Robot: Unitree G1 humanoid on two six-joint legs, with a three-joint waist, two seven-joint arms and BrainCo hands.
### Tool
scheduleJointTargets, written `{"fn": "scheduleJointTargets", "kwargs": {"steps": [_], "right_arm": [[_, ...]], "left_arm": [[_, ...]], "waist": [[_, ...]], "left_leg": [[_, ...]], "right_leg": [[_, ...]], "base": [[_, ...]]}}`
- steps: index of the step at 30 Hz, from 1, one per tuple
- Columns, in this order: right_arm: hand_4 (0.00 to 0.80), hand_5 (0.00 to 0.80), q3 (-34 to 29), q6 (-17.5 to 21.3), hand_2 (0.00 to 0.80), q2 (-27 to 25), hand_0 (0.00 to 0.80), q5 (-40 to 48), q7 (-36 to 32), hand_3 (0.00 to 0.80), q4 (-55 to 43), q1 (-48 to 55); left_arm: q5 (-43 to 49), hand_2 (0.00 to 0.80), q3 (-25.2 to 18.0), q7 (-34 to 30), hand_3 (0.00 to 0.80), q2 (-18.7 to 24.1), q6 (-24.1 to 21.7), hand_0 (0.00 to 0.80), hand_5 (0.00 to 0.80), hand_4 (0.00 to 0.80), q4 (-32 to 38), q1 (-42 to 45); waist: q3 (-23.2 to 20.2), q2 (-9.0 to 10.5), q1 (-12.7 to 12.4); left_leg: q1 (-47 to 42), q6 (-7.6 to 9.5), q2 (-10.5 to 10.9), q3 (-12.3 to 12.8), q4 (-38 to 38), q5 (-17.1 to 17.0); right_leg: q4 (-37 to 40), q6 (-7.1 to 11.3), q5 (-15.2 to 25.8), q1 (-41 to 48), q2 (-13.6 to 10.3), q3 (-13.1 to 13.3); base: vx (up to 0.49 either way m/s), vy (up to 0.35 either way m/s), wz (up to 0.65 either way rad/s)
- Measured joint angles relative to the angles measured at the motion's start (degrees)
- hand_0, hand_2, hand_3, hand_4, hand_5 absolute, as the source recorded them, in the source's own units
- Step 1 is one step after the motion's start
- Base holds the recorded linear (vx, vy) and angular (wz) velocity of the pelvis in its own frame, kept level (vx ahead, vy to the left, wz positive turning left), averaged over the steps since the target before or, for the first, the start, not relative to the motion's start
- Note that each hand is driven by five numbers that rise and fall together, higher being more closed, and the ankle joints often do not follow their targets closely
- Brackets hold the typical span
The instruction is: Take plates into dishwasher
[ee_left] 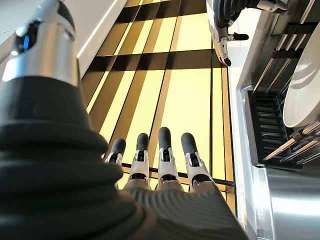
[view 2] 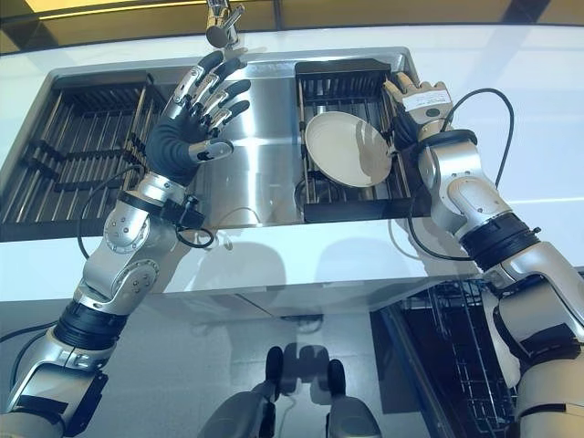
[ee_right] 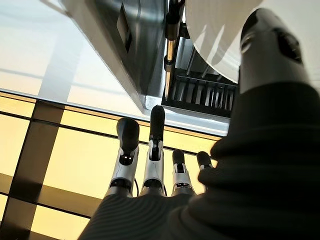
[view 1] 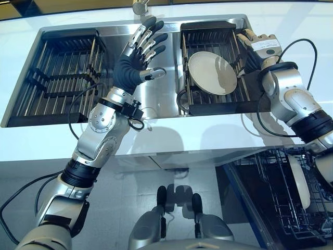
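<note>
A round cream plate (view 1: 212, 72) leans in the black rack (view 1: 203, 107) in the sink's right basin, and its white edge (ee_left: 306, 87) shows in the left wrist view. My right hand (view 1: 258, 44) hovers just right of that rack, fingers straight (ee_right: 155, 150) and holding nothing, a little apart from the plate. My left hand (view 1: 136, 60) is raised over the middle of the sink, fingers spread and straight (ee_left: 165, 155), empty. Another pale plate (view 1: 300, 179) stands on edge in the dishwasher's wire basket (view 1: 278, 203) at the lower right.
A second black rack (view 1: 60, 78) without dishes fills the left basin. The steel sink (view 1: 156, 104) sits in a white counter (view 1: 171, 138). A tap (view 1: 139, 7) stands at the sink's far edge, just beyond my left fingertips. The open dishwasher lies below the counter's right end.
</note>
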State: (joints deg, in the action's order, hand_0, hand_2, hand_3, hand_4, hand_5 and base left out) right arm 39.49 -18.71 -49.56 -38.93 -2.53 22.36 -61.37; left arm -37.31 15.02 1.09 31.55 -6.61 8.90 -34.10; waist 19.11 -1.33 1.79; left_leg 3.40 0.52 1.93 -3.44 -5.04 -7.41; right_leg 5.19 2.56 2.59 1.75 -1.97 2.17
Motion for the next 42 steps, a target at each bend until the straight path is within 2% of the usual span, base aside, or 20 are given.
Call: {"fn": "scheduleJointTargets", "kwargs": {"steps": [13, 24, 32, 42], "right_arm": [[0.000, 0.000, 0.00, 0.53, 0.000, 0.50, 0.000, 1.44, -7.38, 0.000, -0.68, -0.04], [0.000, 0.000, 0.00, 1.22, 0.000, 4.35, 0.000, 1.33, -10.39, 0.000, -3.83, -0.07], [0.000, 0.000, 0.00, -0.50, 0.000, 8.63, 0.000, 1.33, -14.27, 0.000, -4.18, 0.03], [0.000, 0.000, 1.93, -3.07, 0.000, 10.66, 0.000, 1.23, -16.07, 0.000, -0.83, 0.35]], "left_arm": [[0.06, 0.000, 0.00, -0.19, 0.000, -0.08, 0.00, 0.000, 0.000, 0.000, -1.08, -0.02], [0.44, 0.000, 0.02, -0.21, 0.000, -2.34, 0.06, 0.000, 0.000, 0.000, -1.08, -0.11], [0.49, 0.000, 0.02, -0.08, 0.000, -2.90, 0.32, 0.000, 0.000, 0.000, -1.08, -0.11], [0.55, 0.000, 0.03, 0.07, 0.000, -4.18, 1.23, 0.000, 0.000, 0.000, -1.06, -0.11]], "waist": [[0.62, 1.09, -0.01], [0.75, 1.37, -1.26], [0.75, 1.38, -1.38], [0.73, 1.39, -1.46]], "left_leg": [[0.01, -0.07, -0.03, 0.06, 0.00, -0.07], [-1.01, -0.11, 0.05, -0.10, 0.00, -0.13], [-1.47, -0.02, 0.18, -0.80, 0.01, -0.22], [-2.80, -0.03, 0.22, -1.51, 0.00, -0.45]], "right_leg": [[0.00, -0.01, 0.02, 0.03, 0.03, -0.17], [0.00, -0.03, 0.03, 1.09, 0.07, -0.40], [0.00, 0.03, -0.01, 1.90, -0.08, -1.13], [0.01, 0.03, -0.03, 3.44, -0.07, -1.60]], "base": [[-0.009, 0.001, 0.00], [0.000, 0.002, 0.00], [0.010, 0.022, 0.05], [0.015, 0.005, 0.02]]}}
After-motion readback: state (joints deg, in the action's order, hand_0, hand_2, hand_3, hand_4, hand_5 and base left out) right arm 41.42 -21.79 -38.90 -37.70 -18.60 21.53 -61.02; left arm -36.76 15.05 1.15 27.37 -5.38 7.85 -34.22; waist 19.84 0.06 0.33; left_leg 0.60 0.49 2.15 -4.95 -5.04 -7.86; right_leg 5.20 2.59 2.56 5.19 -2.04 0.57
